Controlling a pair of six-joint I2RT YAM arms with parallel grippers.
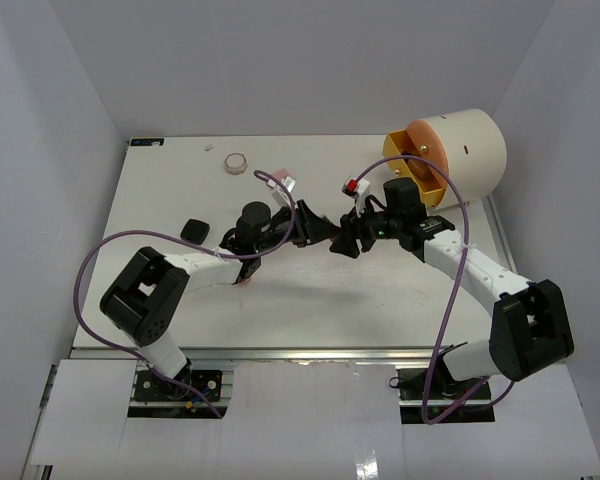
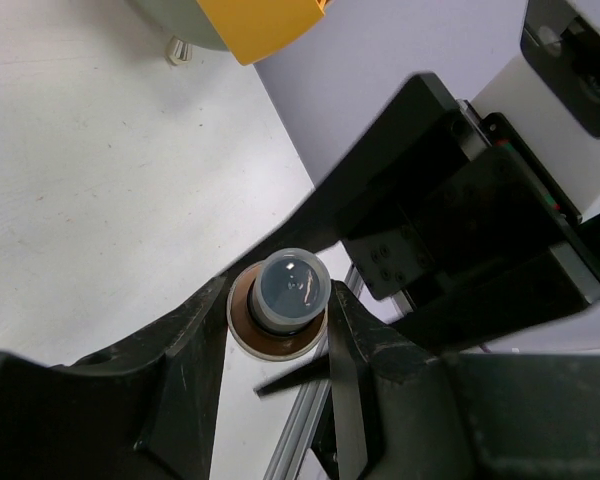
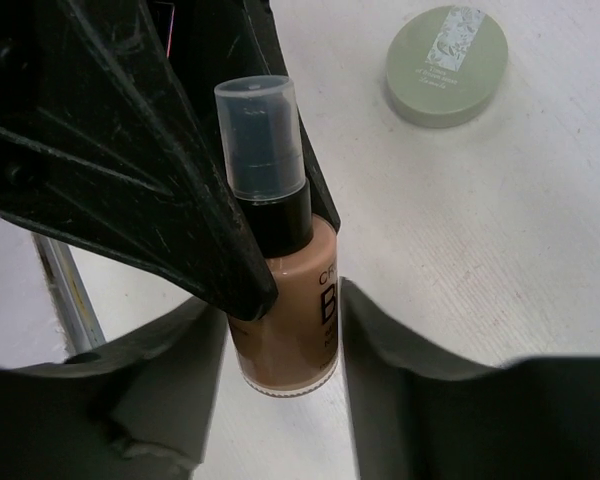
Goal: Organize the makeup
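Note:
A beige bottle [image 3: 285, 300] with a clear cap hangs above the table between my two grippers at mid-table. My left gripper [image 2: 278, 322] is shut on its body; in the left wrist view I look down on the cap [image 2: 292, 285]. My right gripper [image 3: 280, 335] straddles the bottle's lower end, still slightly open: one finger [image 3: 380, 340] touches the side and the other stands just off it. From above the grippers meet tip to tip, left [image 1: 318, 229] and right [image 1: 343, 241], and hide the bottle. A grey-green round compact [image 3: 447, 65] lies on the table beyond.
The cream drum case [image 1: 465, 150] with its orange front [image 1: 412, 168] lies at the back right. A round jar [image 1: 237, 161], a black compact [image 1: 194, 229] and a pink pad [image 1: 285, 183] lie around the back and left.

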